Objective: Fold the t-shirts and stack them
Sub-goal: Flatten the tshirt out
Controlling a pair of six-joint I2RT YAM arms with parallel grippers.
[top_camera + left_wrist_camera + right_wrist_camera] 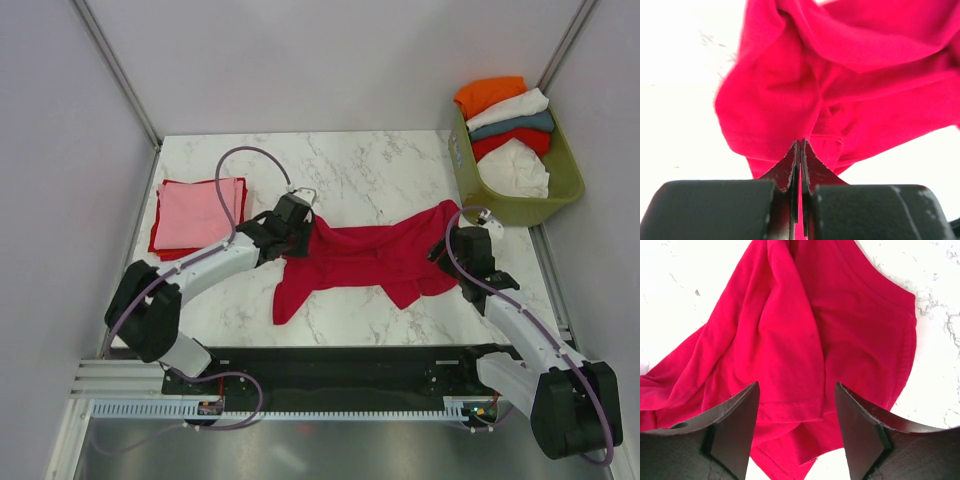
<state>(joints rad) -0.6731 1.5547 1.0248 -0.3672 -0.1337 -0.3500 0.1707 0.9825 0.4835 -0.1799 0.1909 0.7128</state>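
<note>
1. Left gripper (800, 145) – jaws clenched tight, with a fold of the crimson t-shirt (840, 85) pinched between the fingertips. From overhead I see this grip at the shirt's left, far end.
2. Right gripper (797, 390) – jaws released and wide, hanging over the shirt's right end with red cloth showing in the gap. I cannot tell whether the tips touch it.
3. Crimson t-shirt: crumpled, stretched across the middle of the marble table (380, 170) between my two arms, one flap trailing toward the near edge.
4. Pink t-shirt (195, 212): folded flat at the table's left side, lying on a red cloth (155, 240) whose edges show around it.
5. Olive-green basket (570, 185): beside the table's far right corner, holding a pile. From the back it holds an orange t-shirt (490, 95), a white t-shirt (512, 107), a teal t-shirt (522, 125), a red piece (510, 143) and a white bundle (518, 170) at the front.
</note>
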